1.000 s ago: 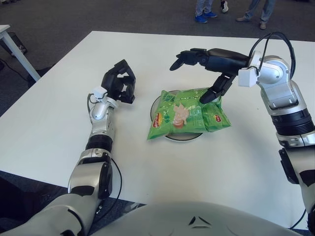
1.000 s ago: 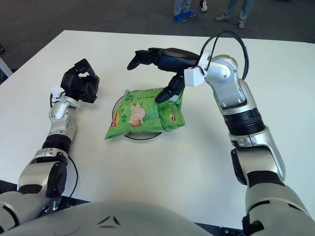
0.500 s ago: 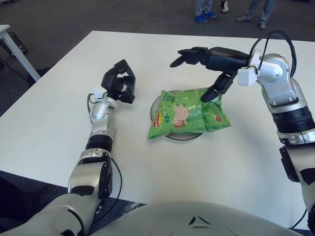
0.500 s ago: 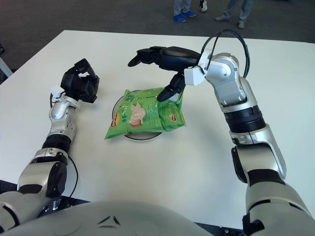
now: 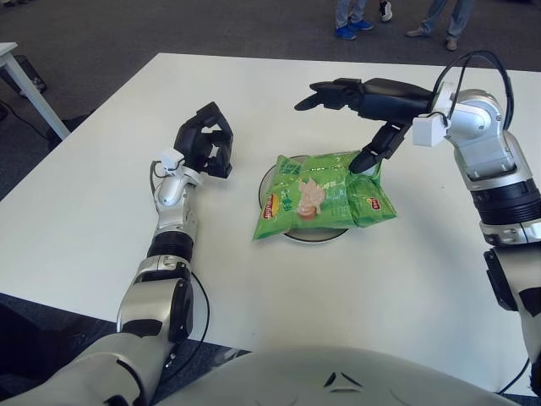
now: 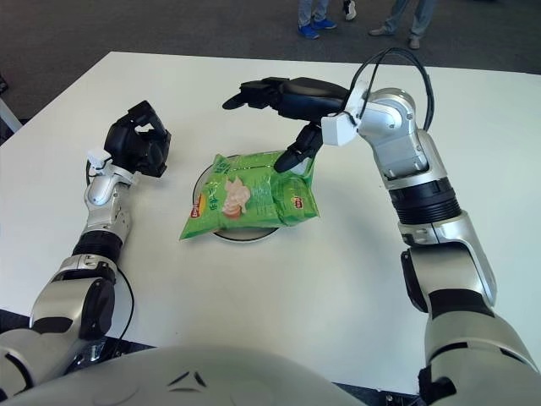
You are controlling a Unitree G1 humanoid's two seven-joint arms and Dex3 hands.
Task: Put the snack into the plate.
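While lying on the plate (image 5: 272,178), with both ends overhanging the rim, snack (image 5: 325,193) sitting mid-table (image 5: 101,228). Hovering right hand (image 5: 359,106) above its far right corner, fingers spread, gripping nothing; thumb pointing down near the bag edge. Keeping left hand (image 5: 205,140) curled, empty, left of plate.

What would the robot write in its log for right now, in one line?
snack bag: lying on plate | right hand: open, above bag's far right corner | left hand: idle, left of plate
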